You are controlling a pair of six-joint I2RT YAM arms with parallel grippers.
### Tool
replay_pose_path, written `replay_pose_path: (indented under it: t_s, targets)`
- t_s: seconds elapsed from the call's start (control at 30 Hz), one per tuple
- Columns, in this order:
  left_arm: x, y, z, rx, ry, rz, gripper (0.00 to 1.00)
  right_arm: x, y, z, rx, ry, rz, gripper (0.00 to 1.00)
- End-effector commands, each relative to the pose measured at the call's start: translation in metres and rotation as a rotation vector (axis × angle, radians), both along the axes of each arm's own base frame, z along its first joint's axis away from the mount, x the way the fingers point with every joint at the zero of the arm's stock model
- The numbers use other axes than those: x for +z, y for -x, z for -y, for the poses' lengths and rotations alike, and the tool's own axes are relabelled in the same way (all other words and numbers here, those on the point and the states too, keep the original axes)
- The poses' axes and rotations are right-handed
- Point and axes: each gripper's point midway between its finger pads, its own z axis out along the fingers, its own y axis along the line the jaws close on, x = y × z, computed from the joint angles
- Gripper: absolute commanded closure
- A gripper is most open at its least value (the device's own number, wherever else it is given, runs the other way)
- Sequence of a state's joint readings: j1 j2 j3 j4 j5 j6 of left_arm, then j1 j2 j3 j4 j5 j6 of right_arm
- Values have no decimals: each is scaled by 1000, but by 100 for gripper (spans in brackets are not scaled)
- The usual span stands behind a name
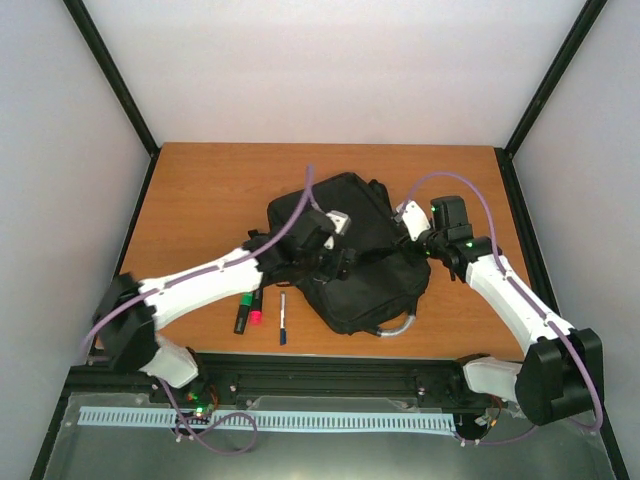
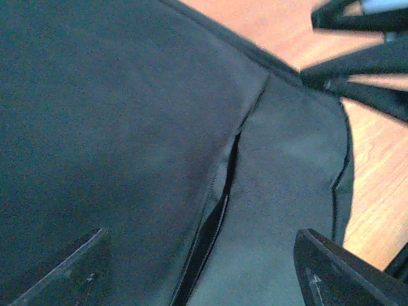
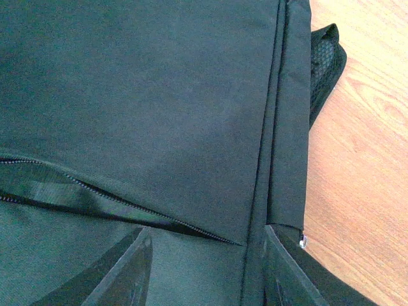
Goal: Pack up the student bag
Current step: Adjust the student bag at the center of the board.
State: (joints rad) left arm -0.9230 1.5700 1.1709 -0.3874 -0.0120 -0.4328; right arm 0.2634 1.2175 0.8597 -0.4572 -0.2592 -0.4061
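The student bag [image 1: 355, 265], a large black fabric backpack, lies flat in the middle of the wooden table [image 1: 200, 200]. My left gripper [image 1: 328, 245] hovers over the bag's left part. In the left wrist view the left gripper [image 2: 204, 274] is open, its fingers [image 2: 76, 271] wide apart over black fabric and a narrow dark slit [image 2: 217, 217], holding nothing. My right gripper [image 1: 418, 238] is at the bag's right edge. In the right wrist view the right gripper [image 3: 207, 268] is open above a partly open zip [image 3: 95, 197] and a side seam, with nothing gripped.
Left of the bag lie a green-and-black marker [image 1: 243, 312], a pink-tipped marker [image 1: 256, 306] and a thin dark pen [image 1: 283, 320]. A curved grey piece [image 1: 397, 328] sticks out at the bag's near edge. Black frame posts and white walls ring the table.
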Motion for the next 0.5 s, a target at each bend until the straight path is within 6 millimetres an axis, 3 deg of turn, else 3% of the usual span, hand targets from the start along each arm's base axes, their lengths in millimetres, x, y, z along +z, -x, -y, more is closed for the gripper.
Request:
replay_pose_path:
  t_s: [0.0,0.17,0.27,0.47]
  targets:
    - [44,-7,-53,226,49,91,16,1,3,3,-3,-4,10,51]
    - [36,-19,-122,478,68,58,1,0,2,3,-2,4,5,50]
    - [25,-29,-152,597,88,21,0,-1,1,6,-9,16,8,50]
    - [-3,-55,-179,727,180,-69,0,-4,2,6,-6,23,4,48]
